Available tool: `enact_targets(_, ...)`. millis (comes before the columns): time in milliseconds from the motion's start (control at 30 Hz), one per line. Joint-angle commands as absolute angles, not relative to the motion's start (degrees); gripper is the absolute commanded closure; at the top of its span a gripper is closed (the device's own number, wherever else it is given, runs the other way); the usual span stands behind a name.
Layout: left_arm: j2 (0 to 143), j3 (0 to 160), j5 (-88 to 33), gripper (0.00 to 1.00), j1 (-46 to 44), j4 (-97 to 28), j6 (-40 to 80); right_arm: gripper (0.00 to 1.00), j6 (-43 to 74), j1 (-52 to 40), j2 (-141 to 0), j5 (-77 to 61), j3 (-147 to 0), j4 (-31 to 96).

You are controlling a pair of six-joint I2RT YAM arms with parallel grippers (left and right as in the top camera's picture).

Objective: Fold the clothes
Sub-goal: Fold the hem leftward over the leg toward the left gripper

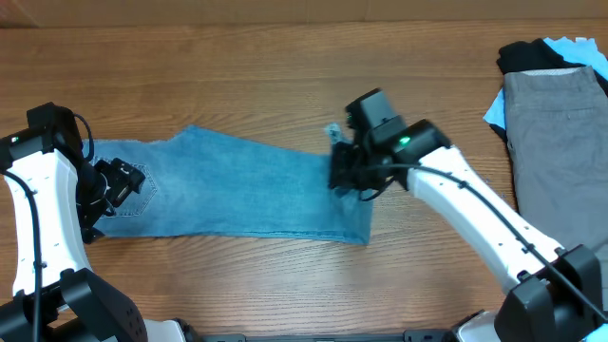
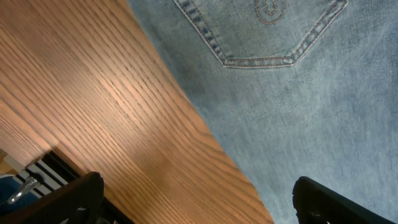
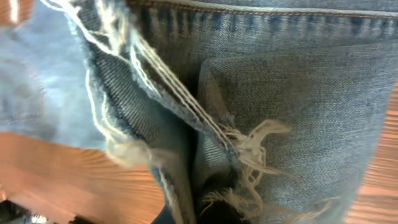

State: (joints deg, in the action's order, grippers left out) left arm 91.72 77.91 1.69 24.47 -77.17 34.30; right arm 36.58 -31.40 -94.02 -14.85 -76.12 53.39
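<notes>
Much room: wooden table (image 1: pixel 285 57) around jeans (image 1: pixel 237 190).
Jeans: light-blue, flat, hem (image 3: pixel 249 137) frayed.
Left gripper (image 2: pixel 198 180): released, over pocket (image 2: pixel 267 31).
Right gripper (image 1: pixel 344 176): grasping hem.

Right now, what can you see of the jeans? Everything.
The jeans are light-blue, faded denim, lying mostly flat and lengthwise across the wooden table, with the waist end to the left of the overhead view and the legs to the right. A back pocket with curved stitching faces up. The hem is frayed, with loose pale threads, and is bunched where the right end effector appears to pinch it. The left end effector hovers open at the pocket end.
</notes>
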Motion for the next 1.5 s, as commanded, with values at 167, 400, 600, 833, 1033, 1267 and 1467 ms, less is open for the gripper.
enact_targets(167, 91.59, 77.60, 1.43, 0.00, 24.32, -77.71, 33.39, 0.96, 42.30, -38.09, -94.39, -14.46, -77.25, 49.28)
enact_targets(400, 91.59, 77.60, 1.41, 0.00, 24.32, -77.78, 33.39, 0.96, 43.77, -40.53, -98.61, -17.85, -77.23, 45.63)
enact_targets(600, 91.59, 77.60, 1.45, 0.00, 24.32, -77.82, 33.34, 0.96, 46.54, -42.48, -100.79, -19.16, -77.23, 39.00)
enact_targets(833, 91.59, 77.60, 1.45, 0.00, 24.32, -77.76, 33.19, 0.96, 46.52, -42.65, -103.59, -18.96, -77.23, 38.00)
enact_targets(1033, 91.59, 77.60, 1.45, 0.00, 24.32, -77.84, 33.17, 0.89, 46.57, -42.70, -104.18, -19.75, -77.23, 31.18)
enact_targets(1267, 91.59, 77.60, 1.45, 0.00, 24.32, -77.97, 33.17, 0.66, 46.72, -42.70, -104.18, -19.62, -77.23, 30.55)
enact_targets(1467, 91.59, 77.60, 1.45, 0.00, 24.32, -77.97, 33.17, 0.65, 46.70, -42.70, -104.18, -19.66, -77.23, 30.46)
